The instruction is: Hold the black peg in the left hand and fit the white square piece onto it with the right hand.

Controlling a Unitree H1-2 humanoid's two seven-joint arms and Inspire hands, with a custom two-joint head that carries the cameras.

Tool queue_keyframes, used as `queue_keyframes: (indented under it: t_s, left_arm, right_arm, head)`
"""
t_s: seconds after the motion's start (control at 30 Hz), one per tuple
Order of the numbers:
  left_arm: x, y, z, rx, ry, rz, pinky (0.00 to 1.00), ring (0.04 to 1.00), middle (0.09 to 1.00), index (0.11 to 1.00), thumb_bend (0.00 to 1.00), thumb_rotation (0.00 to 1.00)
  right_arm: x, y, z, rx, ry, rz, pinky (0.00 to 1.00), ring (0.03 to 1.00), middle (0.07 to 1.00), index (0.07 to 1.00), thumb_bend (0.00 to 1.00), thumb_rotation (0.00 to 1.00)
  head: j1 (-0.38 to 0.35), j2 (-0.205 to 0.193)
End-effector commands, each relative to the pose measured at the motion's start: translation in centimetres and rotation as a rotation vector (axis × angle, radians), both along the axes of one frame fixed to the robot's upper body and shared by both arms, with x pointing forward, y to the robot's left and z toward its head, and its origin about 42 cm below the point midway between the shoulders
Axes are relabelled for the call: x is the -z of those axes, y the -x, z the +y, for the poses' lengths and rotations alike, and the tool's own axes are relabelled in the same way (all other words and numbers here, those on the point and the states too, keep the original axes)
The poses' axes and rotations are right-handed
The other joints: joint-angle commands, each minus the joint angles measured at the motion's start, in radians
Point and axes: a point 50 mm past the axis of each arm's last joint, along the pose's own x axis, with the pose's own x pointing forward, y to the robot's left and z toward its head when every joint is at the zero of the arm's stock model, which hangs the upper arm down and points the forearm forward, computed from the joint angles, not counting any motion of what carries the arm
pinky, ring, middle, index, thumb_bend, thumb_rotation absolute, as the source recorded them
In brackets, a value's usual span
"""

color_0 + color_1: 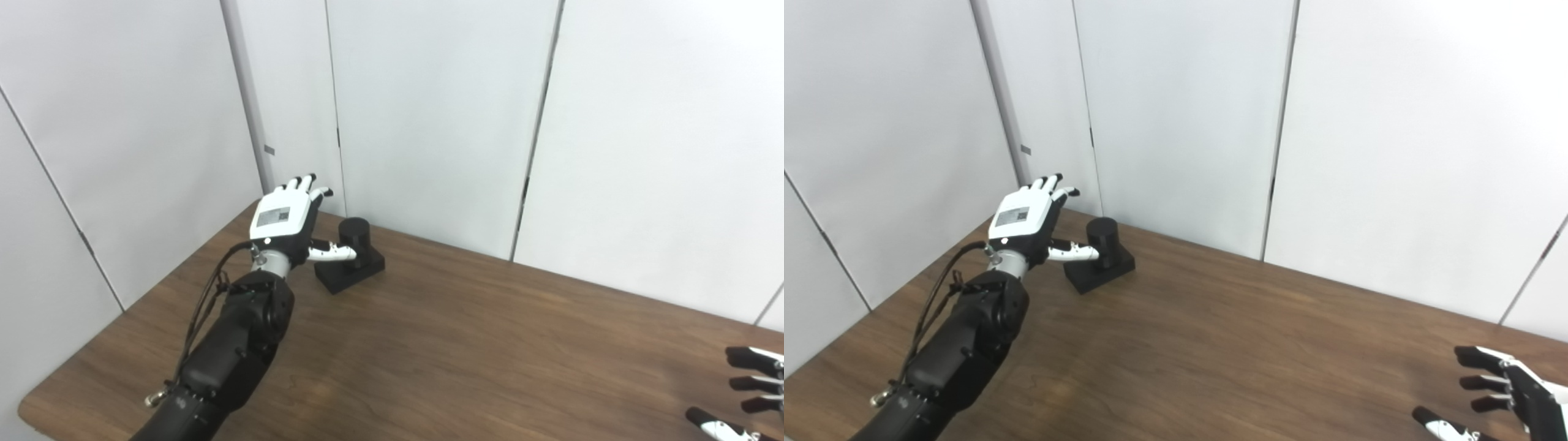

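The black peg [355, 236], a short round post on a flat black square base [350, 273], stands on the wooden table [465, 343] near its far left corner. My left hand [288, 220] hovers just left of the peg, open, fingers stretched toward the wall and the thumb reaching across in front of the post. I cannot tell whether the thumb touches it. My right hand [1503, 392] is at the bottom right edge, open with fingers spread, holding nothing. No white square piece shows in either view.
White wall panels [429, 110] rise right behind the table's far edge, close to the peg. The table's left edge [92, 343] runs diagonally beside my left arm. Bare brown tabletop lies between the two hands.
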Motion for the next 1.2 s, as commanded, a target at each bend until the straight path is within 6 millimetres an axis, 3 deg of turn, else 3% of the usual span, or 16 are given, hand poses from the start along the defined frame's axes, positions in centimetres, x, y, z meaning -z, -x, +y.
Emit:
queue_keyframes:
  t_s: [0.0,0.47,0.8,1.17]
  left_arm:
    - [-2.9,-1.1,0.8,-0.026,-0.061,-0.066,0.97,1.0,1.0,0.865,1.0,0.6]
    - [-1.4,-2.8,1.6,-0.058,-0.082,0.048,0.95,1.0,1.0,0.87,1.0,0.63]
    - [0.8,-4.1,1.7,-0.088,-0.052,0.106,0.93,1.0,1.0,0.868,1.0,0.73]
    - [2.2,-5.3,1.3,-0.084,-0.036,0.176,0.96,1.0,1.0,0.864,1.0,0.7]
  right_arm:
    - [-2.0,-0.4,0.0,0.0,0.008,-0.074,0.49,0.611,0.695,0.667,0.61,0.0]
    - [-2.1,0.0,0.1,-0.001,0.007,-0.072,0.49,0.616,0.698,0.666,0.61,0.0]
    - [-2.5,0.1,0.4,0.011,0.016,-0.06,0.49,0.612,0.694,0.666,0.62,0.0]
    - [-2.6,0.2,0.4,0.006,0.021,-0.056,0.51,0.623,0.702,0.674,0.61,0.0]
  head:
    - [-0.001,0.001]
    - [-0.01,0.017]
    - [-0.017,0.021]
    - [-0.015,0.027]
